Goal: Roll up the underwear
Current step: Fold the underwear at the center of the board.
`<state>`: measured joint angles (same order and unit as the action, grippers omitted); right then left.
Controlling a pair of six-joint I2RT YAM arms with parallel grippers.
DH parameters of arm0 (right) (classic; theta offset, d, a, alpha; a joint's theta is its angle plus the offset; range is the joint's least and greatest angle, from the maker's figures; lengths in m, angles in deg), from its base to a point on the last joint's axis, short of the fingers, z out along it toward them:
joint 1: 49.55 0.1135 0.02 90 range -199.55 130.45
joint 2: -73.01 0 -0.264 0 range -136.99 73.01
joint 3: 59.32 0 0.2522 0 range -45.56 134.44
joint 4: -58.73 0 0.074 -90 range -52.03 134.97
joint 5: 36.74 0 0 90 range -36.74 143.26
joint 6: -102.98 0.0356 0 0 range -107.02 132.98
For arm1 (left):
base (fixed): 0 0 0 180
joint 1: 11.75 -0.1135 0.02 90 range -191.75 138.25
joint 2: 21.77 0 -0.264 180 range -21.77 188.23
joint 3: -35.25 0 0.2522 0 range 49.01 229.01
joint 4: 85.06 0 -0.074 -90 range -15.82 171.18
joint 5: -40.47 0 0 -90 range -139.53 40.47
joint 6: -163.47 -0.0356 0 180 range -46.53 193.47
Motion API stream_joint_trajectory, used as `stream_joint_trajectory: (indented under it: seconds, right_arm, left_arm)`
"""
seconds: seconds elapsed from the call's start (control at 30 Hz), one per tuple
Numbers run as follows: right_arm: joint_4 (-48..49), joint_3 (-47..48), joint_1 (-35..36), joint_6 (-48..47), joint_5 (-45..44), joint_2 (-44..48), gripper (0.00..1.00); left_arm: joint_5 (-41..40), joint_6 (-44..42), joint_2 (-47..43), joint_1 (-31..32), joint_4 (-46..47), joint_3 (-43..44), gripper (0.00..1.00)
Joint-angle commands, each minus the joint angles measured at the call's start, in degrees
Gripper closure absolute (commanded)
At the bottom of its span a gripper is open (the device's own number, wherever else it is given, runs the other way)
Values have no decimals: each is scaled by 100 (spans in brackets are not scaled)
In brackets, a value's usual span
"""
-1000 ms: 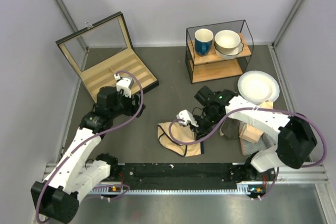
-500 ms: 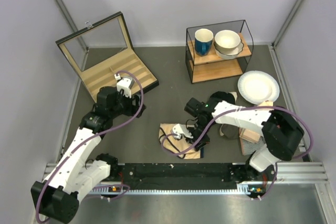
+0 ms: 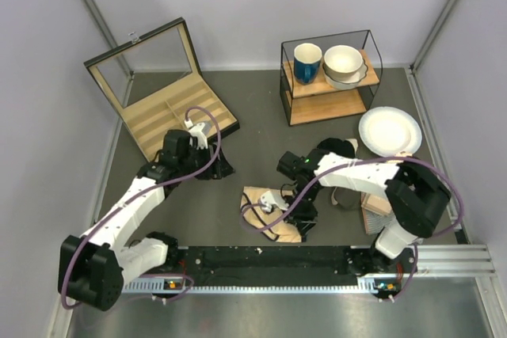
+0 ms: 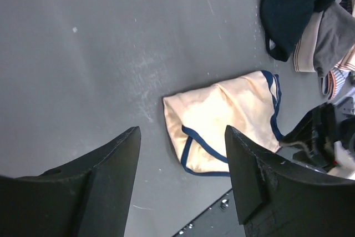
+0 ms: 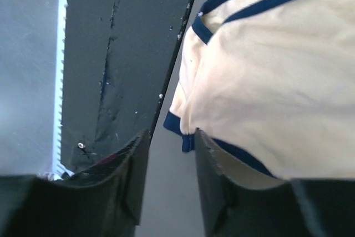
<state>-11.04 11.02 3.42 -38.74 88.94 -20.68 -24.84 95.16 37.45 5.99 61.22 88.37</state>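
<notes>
Both stand open: the right end effector (image 5: 171,137), narrowly parted, sits at the near hem of the underwear (image 4: 222,120) on the surface (image 4: 111,54), likely to start rolling; the left end effector (image 4: 182,130) hovers wide.

1. A wooden compartment box (image 3: 170,112) is set at the far left of the surface (image 3: 253,108), with its lid raised.
2. A blue mug (image 3: 307,62) and stacked white bowls (image 3: 344,62) are carried on the upper board of a wire-framed shelf (image 3: 326,107).
3. A white plate (image 3: 390,132) is placed just right of the shelf.
4. A black garment (image 4: 297,4) is laid against grey and striped cloth (image 4: 333,37).
</notes>
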Motion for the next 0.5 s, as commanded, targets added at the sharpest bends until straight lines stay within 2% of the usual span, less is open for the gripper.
stream_joint_trajectory:
  seconds: [0.0, 0.13, 0.23, 0.47]
  right_arm:
    - [-262, 458, -575, 57, 552, 729, 56]
    - [-139, 819, -1664, 512, 721, 686, 54]
    - [247, 969, -2148, 1100, 739, 300, 54]
    - [811, 1048, -2361, 1762, 18, -509, 54]
  left_arm:
    - [274, 800, 89, 116, 633, -191, 33]
    - [142, 1021, 264, 283, 879, -279, 35]
    - [142, 1232, 519, 502, 1274, -437, 38]
    - [-34, 1355, 1232, 959, 1723, -525, 46]
